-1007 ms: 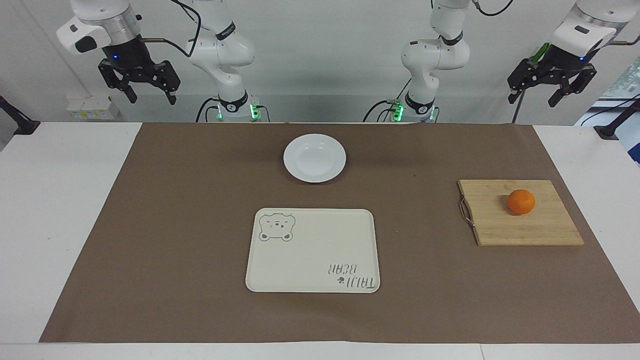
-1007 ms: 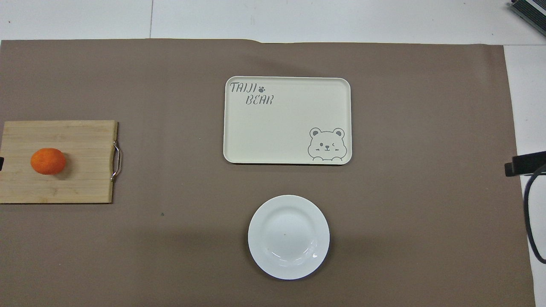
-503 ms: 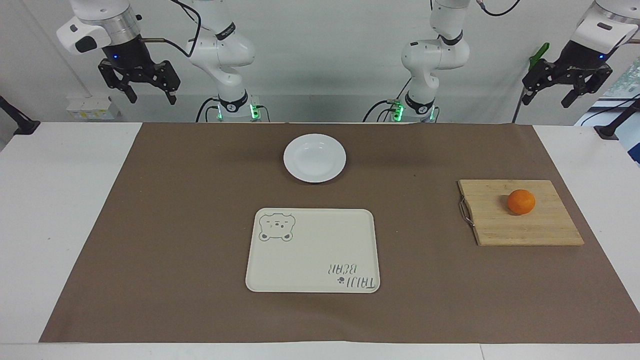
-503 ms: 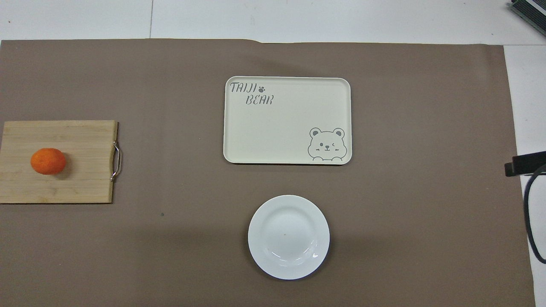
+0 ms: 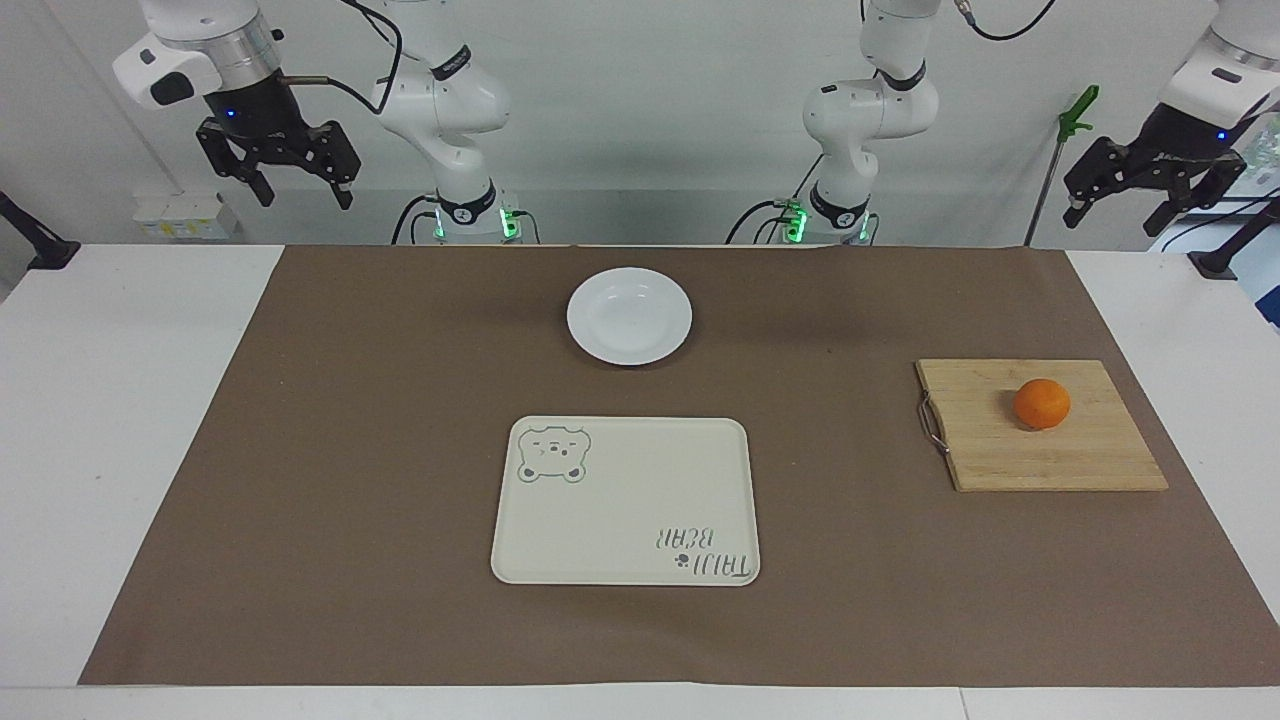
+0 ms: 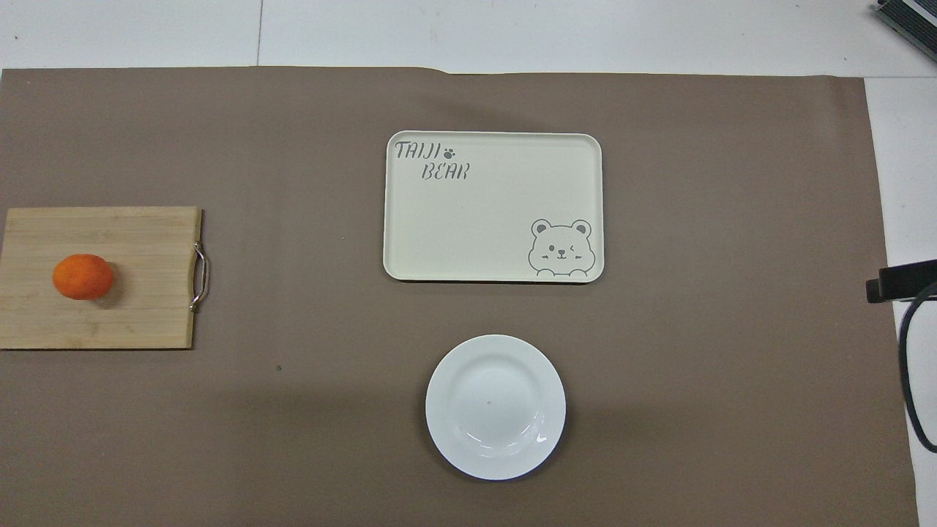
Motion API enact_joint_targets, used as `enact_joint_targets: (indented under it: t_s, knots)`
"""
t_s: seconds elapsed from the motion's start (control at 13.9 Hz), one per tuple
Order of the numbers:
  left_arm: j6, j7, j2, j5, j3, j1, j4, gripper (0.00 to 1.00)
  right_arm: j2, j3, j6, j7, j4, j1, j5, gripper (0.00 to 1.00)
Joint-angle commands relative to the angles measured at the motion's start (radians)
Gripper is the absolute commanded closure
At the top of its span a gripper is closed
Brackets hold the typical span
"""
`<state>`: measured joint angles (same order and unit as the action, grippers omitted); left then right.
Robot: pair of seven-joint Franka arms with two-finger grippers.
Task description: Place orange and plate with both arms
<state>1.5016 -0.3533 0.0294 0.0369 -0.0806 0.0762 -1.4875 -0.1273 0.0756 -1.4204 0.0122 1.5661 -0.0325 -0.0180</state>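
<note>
- Brown paper mat (image 5: 350, 450) fills most of your facing view and carries everything on the white table (image 5: 120, 400).
- Cream tray (image 5: 625, 500) with the bear print lies in the centre of that view, lower than the plate, so farther from the robots; nothing rests on it.
- Wooden cutting board (image 5: 1040, 430) sits at the right of the facing view, toward the left arm's end of the table, its metal handle facing the tray.
- Look for the plate (image 5: 629, 315) just above centre in the facing view, and at lower centre in the overhead view (image 6: 495, 406); it is bare and well apart from the board.
- You see the right gripper (image 5: 300, 190) at the upper left of the facing view, raised above the table edge, fingers spread apart and holding nothing.
- You see the left gripper (image 5: 1115, 213) at the upper right, also raised, fingers spread and free of any load.
- Find the orange (image 5: 1041, 404) on the board, at the far left of the overhead view (image 6: 83, 277).
</note>
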Motion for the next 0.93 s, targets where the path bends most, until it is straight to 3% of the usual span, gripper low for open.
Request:
enact_joint_targets:
  t_s: [0.0, 0.36, 0.65, 0.86]
  knots:
    - [0.058, -0.079, -0.014, 0.017, 0.005, 0.046, -0.04, 0.0, -0.011, -0.007, 0.002, 0.015, 0.008, 0.01, -0.003, 0.0]
    - [0.245, -0.196, -0.057, 0.017, 0.005, 0.119, -0.149, 0.0, -0.011, -0.007, 0.002, 0.015, 0.006, 0.01, -0.003, 0.0]
    - [0.393, -0.202, -0.066, 0.017, 0.007, 0.108, -0.278, 0.0, -0.011, -0.007, 0.002, 0.015, 0.006, 0.01, -0.003, 0.0]
    - [0.46, -0.204, -0.106, 0.017, 0.007, 0.111, -0.318, 0.0, -0.011, -0.007, 0.002, 0.015, 0.006, 0.01, -0.003, 0.0]
